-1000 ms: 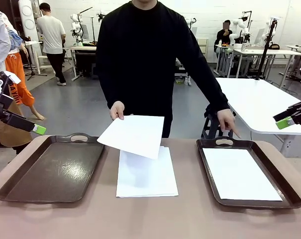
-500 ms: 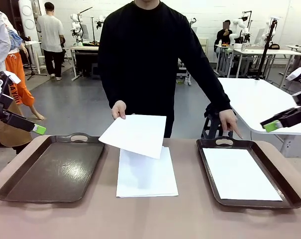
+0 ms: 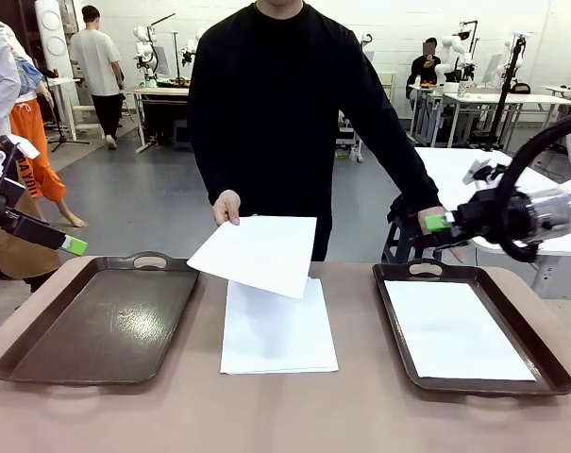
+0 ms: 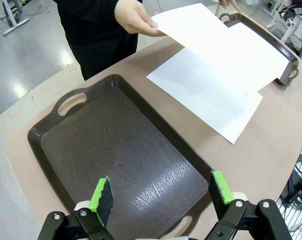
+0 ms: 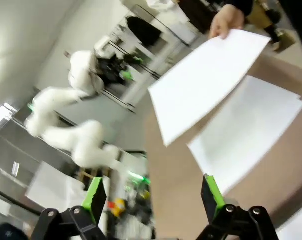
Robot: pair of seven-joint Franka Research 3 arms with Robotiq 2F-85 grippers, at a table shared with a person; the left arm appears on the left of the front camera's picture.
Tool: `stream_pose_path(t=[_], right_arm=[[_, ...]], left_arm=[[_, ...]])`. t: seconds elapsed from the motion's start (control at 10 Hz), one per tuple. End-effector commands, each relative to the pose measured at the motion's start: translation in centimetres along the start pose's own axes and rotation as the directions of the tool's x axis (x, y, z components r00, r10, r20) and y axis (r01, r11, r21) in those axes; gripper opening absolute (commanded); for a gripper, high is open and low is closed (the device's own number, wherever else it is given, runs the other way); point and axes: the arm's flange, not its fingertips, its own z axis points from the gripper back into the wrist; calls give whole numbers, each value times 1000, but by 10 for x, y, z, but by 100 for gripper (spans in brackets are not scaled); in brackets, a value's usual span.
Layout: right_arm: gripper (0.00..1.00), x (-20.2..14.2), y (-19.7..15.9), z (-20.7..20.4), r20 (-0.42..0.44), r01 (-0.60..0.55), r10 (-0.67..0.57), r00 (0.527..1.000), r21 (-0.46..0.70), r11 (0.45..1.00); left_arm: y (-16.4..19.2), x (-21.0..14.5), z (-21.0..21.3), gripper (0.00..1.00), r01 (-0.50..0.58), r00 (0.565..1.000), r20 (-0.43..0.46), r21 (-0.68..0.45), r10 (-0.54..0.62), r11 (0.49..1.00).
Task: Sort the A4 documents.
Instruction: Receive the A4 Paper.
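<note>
Front view: document (image 3: 458, 328) in right tray (image 3: 393, 326)

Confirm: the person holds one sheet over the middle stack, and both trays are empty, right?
Not quite: the front view shows the right tray already holds a white sheet. The left tray is empty, and the person's hand does hold the top sheet over the middle stack.

A dark brown handled tray (image 3: 96, 321) is sitting at the left of the tan counter (image 3: 285, 415), catching glare on its bottom. A matching tray (image 3: 483, 387) is sitting well apart at the right. A person in a black sweater (image 3: 276, 104) is standing at the far side, beside a white table (image 3: 493, 198).
</note>
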Motion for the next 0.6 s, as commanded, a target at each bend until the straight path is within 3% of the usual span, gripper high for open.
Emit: stream_pose_path(t=[0.0,0.1,0.5], right_arm=[[100,20,-26,-12,113,159,-171,979,100,982],[100,20,-36,-26,134,217,-234,963,133,967],[100,1,-77,-85,140,354,-361,922,74,932]], left_arm=[[3,-3,-1,100,15,1000,10,-15,-15,1000],[3,-3,-1,100,15,1000,10,-15,-15,1000],[3,-3,-1,100,15,1000,10,-15,-15,1000]])
